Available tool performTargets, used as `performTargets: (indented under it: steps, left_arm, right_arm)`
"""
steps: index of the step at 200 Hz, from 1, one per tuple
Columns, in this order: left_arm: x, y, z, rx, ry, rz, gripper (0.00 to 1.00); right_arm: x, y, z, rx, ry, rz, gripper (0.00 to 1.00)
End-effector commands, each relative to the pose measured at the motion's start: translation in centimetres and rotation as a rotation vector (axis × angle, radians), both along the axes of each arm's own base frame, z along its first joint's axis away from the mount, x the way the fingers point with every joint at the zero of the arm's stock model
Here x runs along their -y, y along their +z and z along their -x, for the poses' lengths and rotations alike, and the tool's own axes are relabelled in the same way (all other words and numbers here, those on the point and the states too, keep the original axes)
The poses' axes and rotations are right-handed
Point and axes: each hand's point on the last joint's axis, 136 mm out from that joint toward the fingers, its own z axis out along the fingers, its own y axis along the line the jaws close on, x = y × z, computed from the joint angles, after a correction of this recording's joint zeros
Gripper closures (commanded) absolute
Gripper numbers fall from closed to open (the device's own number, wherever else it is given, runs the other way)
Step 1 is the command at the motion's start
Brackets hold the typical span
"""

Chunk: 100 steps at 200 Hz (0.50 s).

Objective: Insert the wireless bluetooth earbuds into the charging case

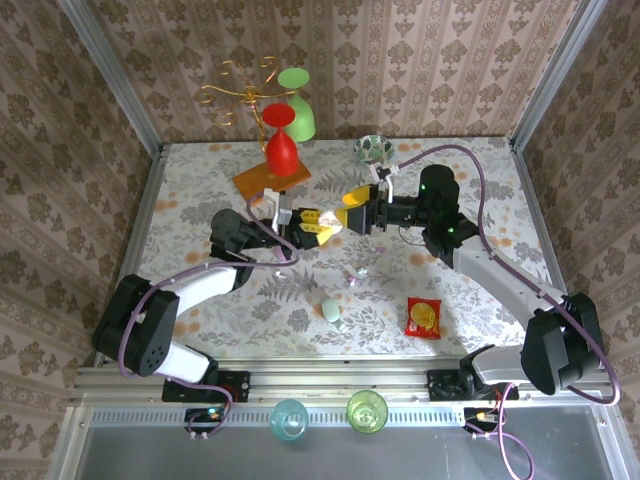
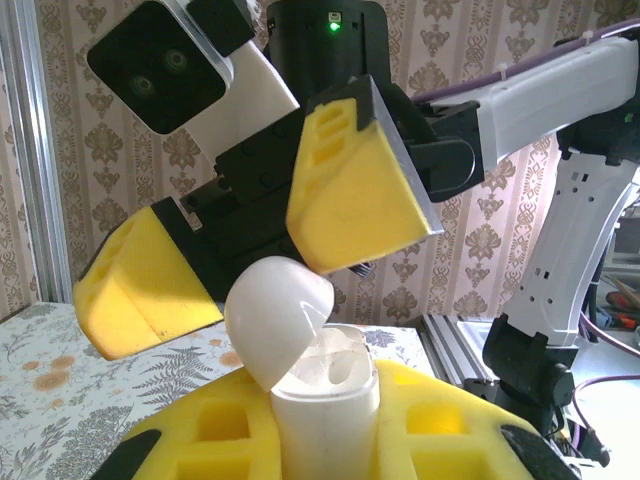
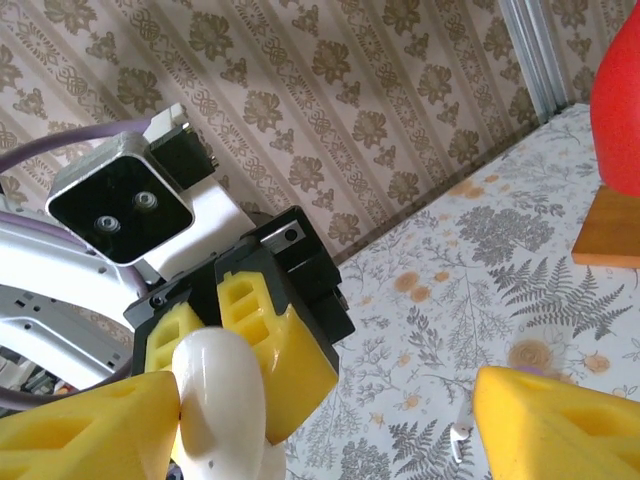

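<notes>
Left wrist: left gripper [image 2: 325, 445] clamps glossy white plastic charging case [image 2: 322, 405]; right gripper [image 2: 252, 245], spread, risks knocking its lid [image 2: 275, 318] shut.

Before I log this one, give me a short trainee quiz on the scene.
1. True or false: the charging case held in the left jaws has its lid shut.
2. The right jaws are: A open, B shut on an earbud, C shut on the case.
3. What red flat thing lies near the right arm's base?
Key: 1 false, the lid is up; 2 A; 3 the snack packet.
</notes>
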Motion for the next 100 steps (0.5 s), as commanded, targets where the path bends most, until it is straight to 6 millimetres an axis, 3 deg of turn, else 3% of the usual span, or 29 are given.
performTargets:
  steps: [1,43,68,85,100]
  left_arm:
    - [-0.1,1.2,1.8,0.107,-0.041,0.026,0.97]
    - [0.0,1.9,1.7,0.103,-0.048,0.033,0.97]
    - [0.1,1.5,1.3,0.088,-0.035,0.031,0.97]
    - [0.2,1.4,0.9,0.077,-0.021,0.032,0.97]
    - [0.3,1.4,0.7,0.071,-0.021,0.031,0.97]
  right_arm:
    - [0.9,1.7,-0.9,0.051,-0.079,0.015,0.23]
    - [0.8,0.2,-1.9,0.021,-0.104,0.075,0.23]
    - [0.2,1.4,-0.4,0.078,-0.027,0.030,0.16]
    - [-0.7,1.3,1.5,0.131,0.062,0.044,0.08]
    - [-1.6,0.8,3.3,0.193,0.123,0.073,0.07]
